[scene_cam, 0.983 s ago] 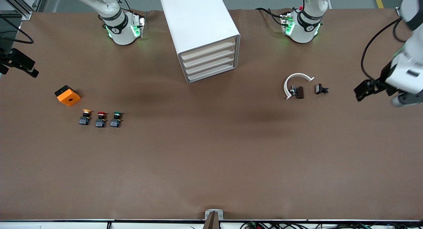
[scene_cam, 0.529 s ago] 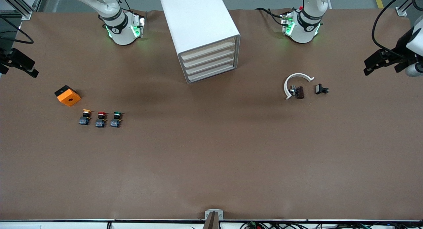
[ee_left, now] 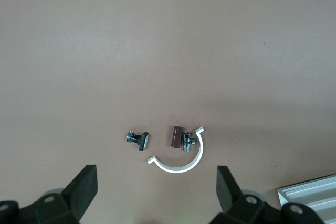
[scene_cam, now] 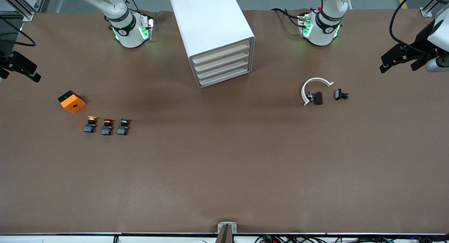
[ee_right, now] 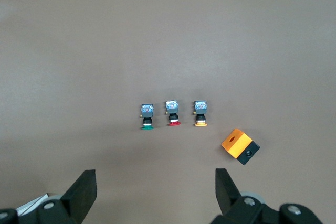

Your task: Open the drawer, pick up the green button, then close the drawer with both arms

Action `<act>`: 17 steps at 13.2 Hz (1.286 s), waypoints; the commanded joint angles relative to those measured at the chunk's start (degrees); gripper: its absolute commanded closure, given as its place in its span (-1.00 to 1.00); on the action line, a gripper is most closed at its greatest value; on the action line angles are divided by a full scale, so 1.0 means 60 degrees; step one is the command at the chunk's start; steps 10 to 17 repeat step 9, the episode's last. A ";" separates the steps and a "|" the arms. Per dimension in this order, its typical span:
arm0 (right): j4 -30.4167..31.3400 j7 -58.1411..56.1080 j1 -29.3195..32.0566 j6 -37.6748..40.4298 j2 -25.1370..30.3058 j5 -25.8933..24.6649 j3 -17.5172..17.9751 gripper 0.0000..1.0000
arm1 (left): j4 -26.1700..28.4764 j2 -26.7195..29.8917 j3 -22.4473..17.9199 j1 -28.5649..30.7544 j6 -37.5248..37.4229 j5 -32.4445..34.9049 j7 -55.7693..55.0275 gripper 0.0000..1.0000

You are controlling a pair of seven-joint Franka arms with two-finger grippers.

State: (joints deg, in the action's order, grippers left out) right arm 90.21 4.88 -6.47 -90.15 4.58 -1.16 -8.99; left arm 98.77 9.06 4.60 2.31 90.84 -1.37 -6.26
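Showing all drawers shut, the cabinet [scene_cam: 213, 38] stands closed; the green button [scene_cam: 122, 126] lies on the desk [scene_cam: 224, 166] (fits either before opening or after closing). Left hand [ee_left: 157, 195] and right hand [ee_right: 155, 195] hover released, at their own desk ends.

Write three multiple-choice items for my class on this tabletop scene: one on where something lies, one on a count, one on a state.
1. Where does the green button lie?
A. in a drawer
B. on the table, at the end of the button row nearest the drawer cabinet
C. on the orange box

2. How many buttons stand in the row?
A. two
B. three
C. five

3. How are the cabinet's drawers?
A. all shut
B. top one pulled out
C. all removed

Answers:
1 B, it stands beside the red button.
2 B, with the yellow button there are three.
3 A, every drawer front sits flush.
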 commanded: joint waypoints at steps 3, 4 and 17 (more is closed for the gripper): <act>-0.0284 -0.0096 0.0156 0.0186 -0.0134 0.0164 0.0062 -1.00 | 0.0106 0.0101 -0.0093 -0.0078 -0.0008 0.0389 0.0076 -1.00; -0.0284 -0.0096 0.0156 0.0186 -0.0134 0.0164 0.0062 -1.00 | 0.0004 -0.0015 -0.0093 -0.0078 -0.0008 0.0535 0.0105 -1.00; -0.0284 -0.0096 0.0156 0.0186 -0.0134 0.0164 0.0062 -1.00 | -0.0524 -0.0309 -0.0137 -0.0063 -0.0067 0.0668 0.0106 -1.00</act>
